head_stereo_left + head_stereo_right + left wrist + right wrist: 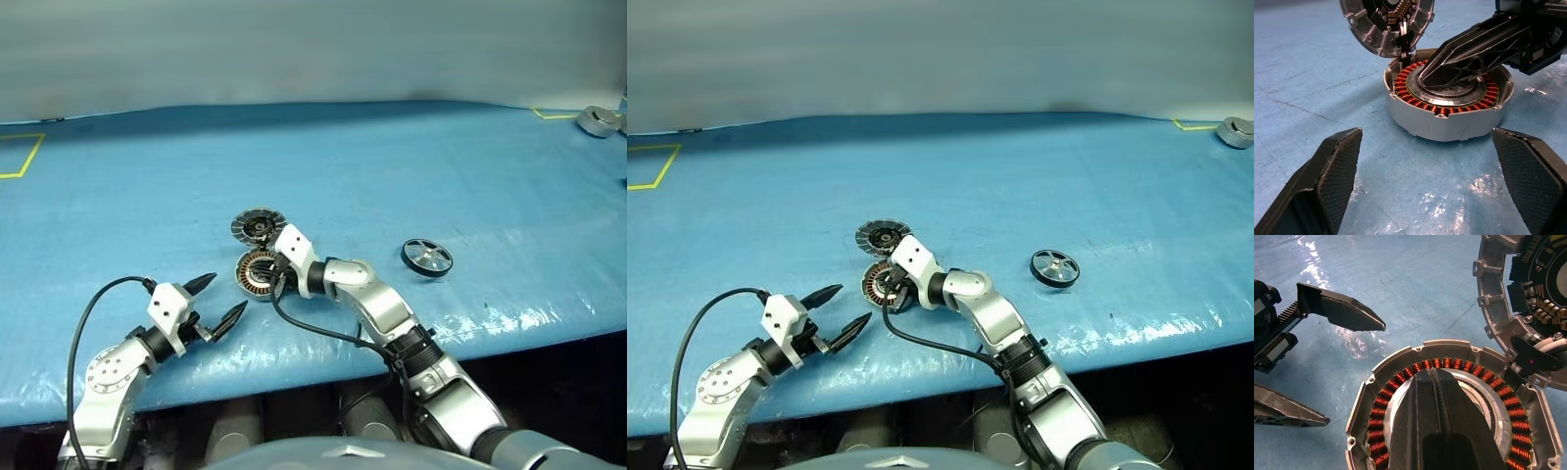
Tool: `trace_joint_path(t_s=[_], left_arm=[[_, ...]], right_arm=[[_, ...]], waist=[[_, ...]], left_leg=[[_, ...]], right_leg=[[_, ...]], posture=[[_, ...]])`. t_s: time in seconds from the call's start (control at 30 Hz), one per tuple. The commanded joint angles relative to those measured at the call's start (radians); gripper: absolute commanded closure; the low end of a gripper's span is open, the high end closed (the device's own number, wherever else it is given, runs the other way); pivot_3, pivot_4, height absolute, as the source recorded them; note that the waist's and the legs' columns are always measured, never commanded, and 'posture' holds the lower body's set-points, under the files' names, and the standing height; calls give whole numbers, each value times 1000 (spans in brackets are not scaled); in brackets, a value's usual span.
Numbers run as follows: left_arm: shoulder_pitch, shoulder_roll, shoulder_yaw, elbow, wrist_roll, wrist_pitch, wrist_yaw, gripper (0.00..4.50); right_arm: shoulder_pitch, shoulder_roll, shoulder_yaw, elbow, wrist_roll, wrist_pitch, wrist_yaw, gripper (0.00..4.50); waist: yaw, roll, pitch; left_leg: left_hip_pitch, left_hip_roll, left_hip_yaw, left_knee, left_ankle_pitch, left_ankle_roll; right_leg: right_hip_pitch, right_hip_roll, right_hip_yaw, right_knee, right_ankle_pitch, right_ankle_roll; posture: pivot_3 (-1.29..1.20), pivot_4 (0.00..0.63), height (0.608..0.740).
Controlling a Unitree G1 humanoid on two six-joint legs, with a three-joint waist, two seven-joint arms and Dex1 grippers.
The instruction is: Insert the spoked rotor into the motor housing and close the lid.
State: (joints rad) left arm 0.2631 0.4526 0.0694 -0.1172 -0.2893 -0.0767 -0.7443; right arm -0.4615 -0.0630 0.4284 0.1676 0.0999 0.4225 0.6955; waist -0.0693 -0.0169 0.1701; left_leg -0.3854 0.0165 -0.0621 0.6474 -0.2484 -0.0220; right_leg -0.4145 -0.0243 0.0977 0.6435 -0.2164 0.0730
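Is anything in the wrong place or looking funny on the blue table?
The spoked rotor lies alone on the table, apart from the motor housing, whose lid stands open. The right gripper, shut, rests on the housing's silver centre.

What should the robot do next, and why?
Probably lift the shut right pincer off the motor housing and go fetch the spoked rotor, which lies apart on the blue table. The lid stands open and the housing holds no rotor.

motor housing: matt grey metal, glossy copper windings | table cover: blue, shiny, wrinkled plastic
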Motion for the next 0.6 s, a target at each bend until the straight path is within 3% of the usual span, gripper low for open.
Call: trace_joint_path(t_s=[0.03, 0.27, 0.6], left_arm=[[4, 0, 6, -30, -8, -12, -1, 0], [-2, 2, 2, -28, -10, -8, -6, 0], [-12, 2, 3, -22, -7, -11, -7, 0]], right_arm=[[-5, 3, -22, -64, 22, 24, 3, 4455], [2, -1, -44, -159, 56, 65, 0, 4455], [3, -25, -6, -77, -16, 42, -23, 4455]], waist=[[1, 0, 0], [0, 0, 0], [0, 0, 0]], left_leg=[[0, 0, 0, 0, 0, 0], [-1, 0, 0, -1, 0, 0], [-1, 0, 0, -1, 0, 0]], right_leg=[[0, 0, 0, 0, 0, 0], [-1, 0, 0, 0, 0, 0], [-1, 0, 0, 0, 0, 0]], posture=[[0, 150, 740], [0, 150, 740], [0, 150, 740]])
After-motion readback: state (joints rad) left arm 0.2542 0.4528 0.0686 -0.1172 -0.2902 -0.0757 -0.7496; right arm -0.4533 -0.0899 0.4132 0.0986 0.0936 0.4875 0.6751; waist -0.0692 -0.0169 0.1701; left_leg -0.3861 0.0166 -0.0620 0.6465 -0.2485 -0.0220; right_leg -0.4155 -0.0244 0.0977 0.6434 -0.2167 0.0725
